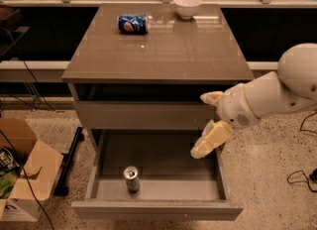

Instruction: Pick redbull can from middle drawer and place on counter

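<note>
The redbull can (131,178) stands upright on the floor of the open middle drawer (168,160), near its front left. The counter (158,50) is the glossy grey-brown top above the drawer. My gripper (198,125) hangs at the end of the white arm coming in from the right, over the drawer's right side, in front of the closed upper drawer panel. Its two cream fingers are spread apart and hold nothing. It is to the right of the can and well above it.
A blue Pepsi can (132,24) lies on its side at the counter's back left. A white bowl (187,5) sits at the back edge. A cardboard box (25,174) and a black bar (69,162) lie on the floor to the left, with cables at both sides.
</note>
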{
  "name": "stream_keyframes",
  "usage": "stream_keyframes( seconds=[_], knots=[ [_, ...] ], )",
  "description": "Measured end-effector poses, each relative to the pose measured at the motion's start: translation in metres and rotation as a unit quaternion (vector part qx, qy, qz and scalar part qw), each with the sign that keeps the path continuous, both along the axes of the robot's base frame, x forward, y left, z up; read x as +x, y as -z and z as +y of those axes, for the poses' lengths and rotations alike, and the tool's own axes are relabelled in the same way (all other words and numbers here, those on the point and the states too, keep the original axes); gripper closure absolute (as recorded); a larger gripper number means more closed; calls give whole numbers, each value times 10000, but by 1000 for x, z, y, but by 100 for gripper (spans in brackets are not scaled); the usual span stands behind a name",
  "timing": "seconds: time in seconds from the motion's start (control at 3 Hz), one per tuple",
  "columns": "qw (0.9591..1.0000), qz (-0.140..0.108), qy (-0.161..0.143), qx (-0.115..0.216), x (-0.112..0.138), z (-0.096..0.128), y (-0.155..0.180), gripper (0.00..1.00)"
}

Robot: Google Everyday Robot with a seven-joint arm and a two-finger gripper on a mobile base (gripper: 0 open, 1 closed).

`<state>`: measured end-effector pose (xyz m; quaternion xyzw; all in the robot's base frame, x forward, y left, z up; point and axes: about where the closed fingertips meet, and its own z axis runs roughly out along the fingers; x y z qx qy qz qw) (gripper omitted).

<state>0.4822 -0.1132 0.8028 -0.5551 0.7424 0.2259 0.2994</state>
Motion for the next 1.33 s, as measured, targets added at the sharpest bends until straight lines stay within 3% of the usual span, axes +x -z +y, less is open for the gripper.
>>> stream_keyframes(
  seconds=[0.33,1.0,1.33],
  knots=[
    [9999,122,-38,2,14,21,53,0],
    [9982,463,136,369,26,61,153,0],
    [9954,718,277,576,23,83,202,0]
  ],
)
